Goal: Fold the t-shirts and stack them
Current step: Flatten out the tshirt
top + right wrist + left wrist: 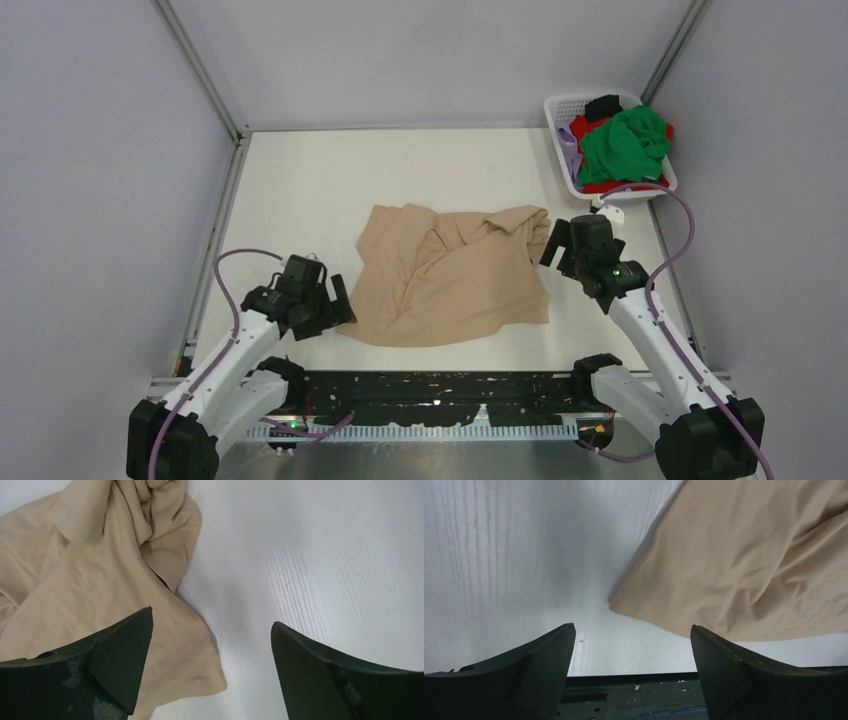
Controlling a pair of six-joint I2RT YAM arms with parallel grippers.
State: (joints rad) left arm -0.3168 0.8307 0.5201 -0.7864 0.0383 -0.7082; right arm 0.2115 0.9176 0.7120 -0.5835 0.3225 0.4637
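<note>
A: Checking cloth and surface.
B: Noting a beige t-shirt, soft matte knit, lying rumpled and partly doubled over at mid tabletop, white with a fine grain.
A: Counting.
B: Finding one shirt on the tabletop and four bunched in a white mesh basket at the far right corner: green t-shirt, red t-shirt, black t-shirt, lilac t-shirt.
A: Checking each tool.
B: Seeing the left tool spread wide, gripping nothing, hanging just off the shirt's near left corner. Seeing the right tool spread wide, gripping nothing, hanging at the shirt's right edge.
</note>
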